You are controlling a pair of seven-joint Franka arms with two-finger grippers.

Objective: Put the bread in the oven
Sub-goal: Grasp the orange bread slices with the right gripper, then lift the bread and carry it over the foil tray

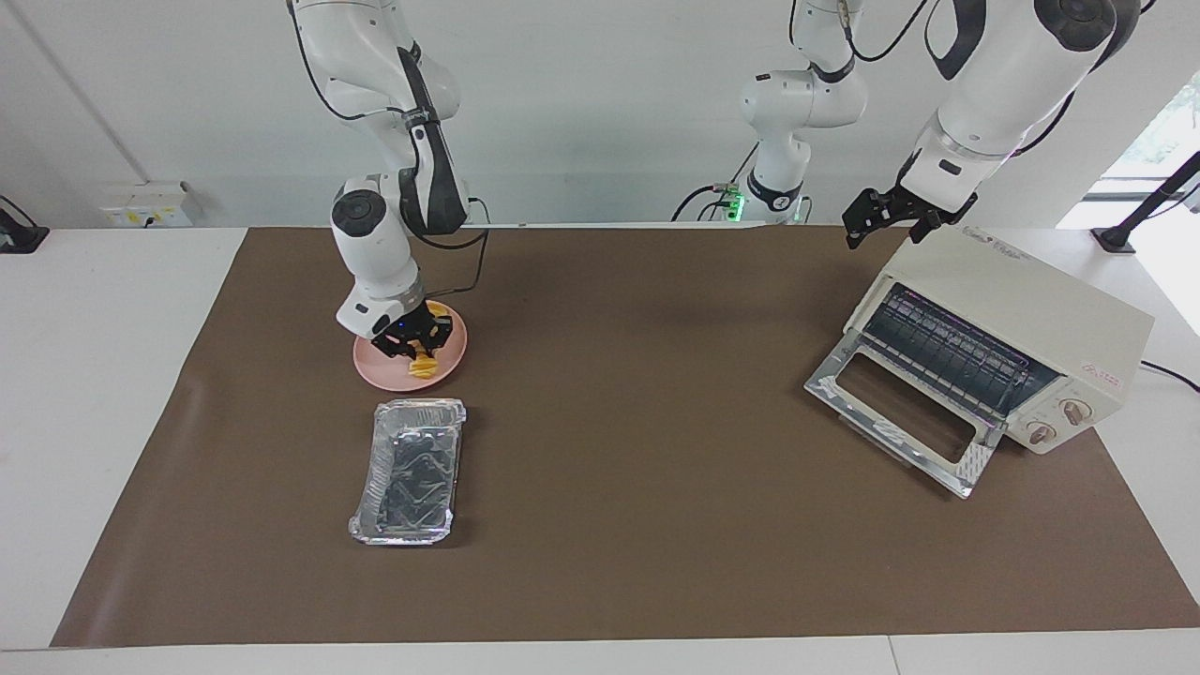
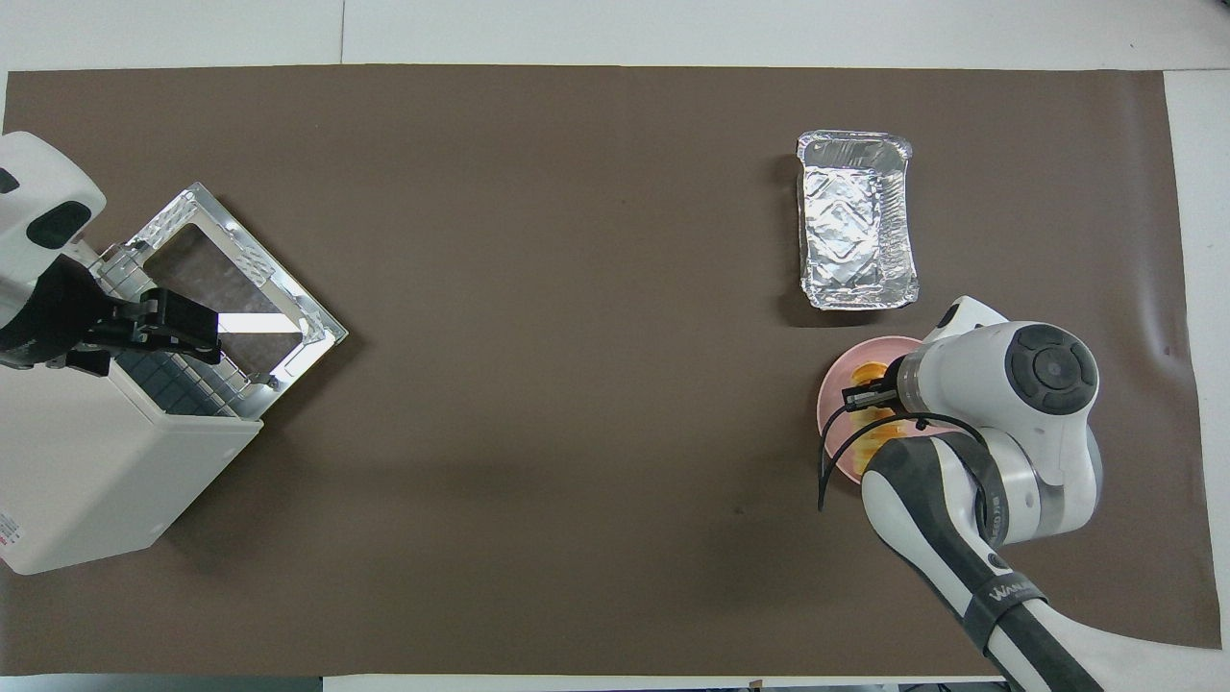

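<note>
The bread, a yellow-orange ridged loaf, lies on a pink plate at the right arm's end of the table. My right gripper is down on the plate with its fingers shut on the loaf, and it hides part of the bread from above. The cream oven stands at the left arm's end. Its glass door is dropped open and the rack shows. My left gripper waits open over the oven's top corner.
A crinkled silver foil tray lies just farther from the robots than the plate. A brown mat covers the table between plate and oven. A third robot arm stands at the back wall.
</note>
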